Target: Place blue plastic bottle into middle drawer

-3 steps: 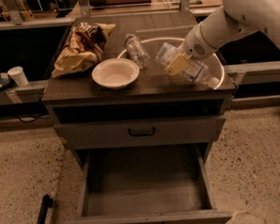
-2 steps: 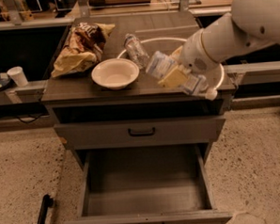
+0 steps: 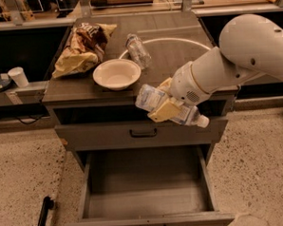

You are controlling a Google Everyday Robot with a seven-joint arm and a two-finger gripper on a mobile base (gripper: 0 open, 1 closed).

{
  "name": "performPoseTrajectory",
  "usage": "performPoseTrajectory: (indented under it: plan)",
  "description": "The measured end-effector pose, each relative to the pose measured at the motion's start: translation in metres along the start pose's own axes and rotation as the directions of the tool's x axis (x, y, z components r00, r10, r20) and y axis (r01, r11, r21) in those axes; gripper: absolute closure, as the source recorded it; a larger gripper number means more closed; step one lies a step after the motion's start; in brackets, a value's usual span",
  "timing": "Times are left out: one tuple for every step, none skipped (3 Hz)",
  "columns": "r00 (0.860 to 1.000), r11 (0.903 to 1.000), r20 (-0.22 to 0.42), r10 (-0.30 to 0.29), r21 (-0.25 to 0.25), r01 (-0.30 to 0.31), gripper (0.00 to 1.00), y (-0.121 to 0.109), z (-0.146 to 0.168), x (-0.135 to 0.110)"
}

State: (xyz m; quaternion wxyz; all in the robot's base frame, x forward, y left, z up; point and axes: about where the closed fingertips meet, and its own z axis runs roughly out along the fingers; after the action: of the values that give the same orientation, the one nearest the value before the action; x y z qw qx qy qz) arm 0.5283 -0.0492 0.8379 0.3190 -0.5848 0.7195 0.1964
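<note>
- Clear plastic, blue-white label, white cap: the blue plastic bottle [image 3: 148,96] lies tilted, cap low, just off the worktop's front edge, above the open grey metal middle drawer [image 3: 146,200]
- Label partly hidden by the gripper [image 3: 165,101], clamped around the bottle's middle
- White arm [image 3: 233,57] slants in over the right edge, cut off

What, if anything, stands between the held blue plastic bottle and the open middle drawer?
Nothing visible. The claw holds the blue plastic bottle out in front of the cabinet, above the open middle drawer; only air shows between them.
</note>
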Motion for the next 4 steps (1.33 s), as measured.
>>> performPoseTrajectory:
  plan:
    - [1.0, 1.0, 0.0, 0.0, 0.0, 0.0, 1.0, 0.0, 0.0, 0.0]
    - [0.998, 0.9984, 0.041, -0.056, -0.004, 0.056, 1.0, 0.021, 0.051, 0.026]
    - [0.989, 0.9884, 0.029, -0.148, -0.031, 0.149, 1.0, 0.06, 0.124, 0.074]
    - [0.992, 0.9933, 0.044, -0.114, -0.014, 0.115, 1.0, 0.065, 0.146, 0.105]
